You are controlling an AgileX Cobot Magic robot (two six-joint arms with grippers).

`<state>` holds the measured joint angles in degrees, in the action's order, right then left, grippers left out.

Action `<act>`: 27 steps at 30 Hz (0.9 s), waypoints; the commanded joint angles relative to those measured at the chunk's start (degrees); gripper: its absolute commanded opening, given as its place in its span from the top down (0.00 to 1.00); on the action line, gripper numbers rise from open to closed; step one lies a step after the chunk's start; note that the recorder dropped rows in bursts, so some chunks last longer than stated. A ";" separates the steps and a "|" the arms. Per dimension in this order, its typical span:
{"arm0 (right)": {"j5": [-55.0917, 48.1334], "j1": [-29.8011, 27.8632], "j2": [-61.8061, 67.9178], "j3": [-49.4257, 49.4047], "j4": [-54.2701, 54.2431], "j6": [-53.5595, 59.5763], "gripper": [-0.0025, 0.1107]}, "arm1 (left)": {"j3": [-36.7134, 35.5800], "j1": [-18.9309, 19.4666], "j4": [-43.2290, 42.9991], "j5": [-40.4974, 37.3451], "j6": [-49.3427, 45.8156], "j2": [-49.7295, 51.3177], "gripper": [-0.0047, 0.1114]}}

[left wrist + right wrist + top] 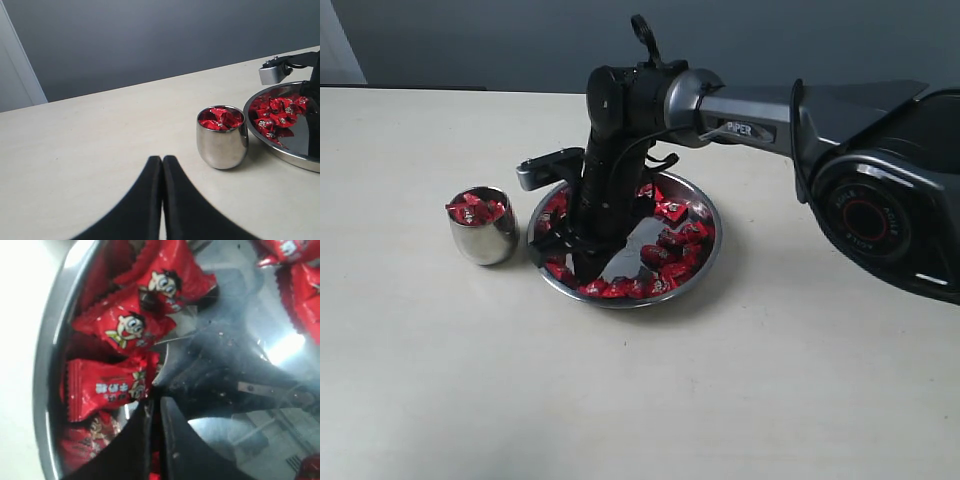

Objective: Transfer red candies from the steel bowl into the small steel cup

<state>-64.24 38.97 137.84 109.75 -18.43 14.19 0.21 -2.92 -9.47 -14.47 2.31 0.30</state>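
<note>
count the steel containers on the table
2. The steel bowl sits in the middle with red candies around its edge; the small steel cup stands just left of it in the exterior view, not touching, full of candies. No third seems hidden.

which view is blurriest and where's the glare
Right wrist view: softest, too close to the red candies, with white glare on the steel bowl floor. Left wrist view: small steel cup sharp. Exterior view: clear, the right arm reflects darkly in the bowl.
</note>
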 commanded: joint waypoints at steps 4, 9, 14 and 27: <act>5.00 -0.19 -1.82 0.23 0.12 0.16 0.98 | -0.21 0.00 0.18 0.59 0.05 -0.30 0.96; 8.93 -0.19 -3.60 0.23 -1.34 0.16 0.98 | -0.21 0.00 0.18 0.59 0.05 -0.30 0.96; 14.64 -0.19 -5.10 0.23 -5.74 0.16 0.98 | -0.21 0.00 0.18 0.59 0.05 -0.30 0.96; 24.34 0.78 -5.66 0.23 -12.21 1.49 0.98 | -0.21 0.00 0.18 0.59 0.05 -0.30 0.96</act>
<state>-42.60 39.34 132.89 109.75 -28.51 14.55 0.21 -2.92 -9.47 -14.47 2.31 0.30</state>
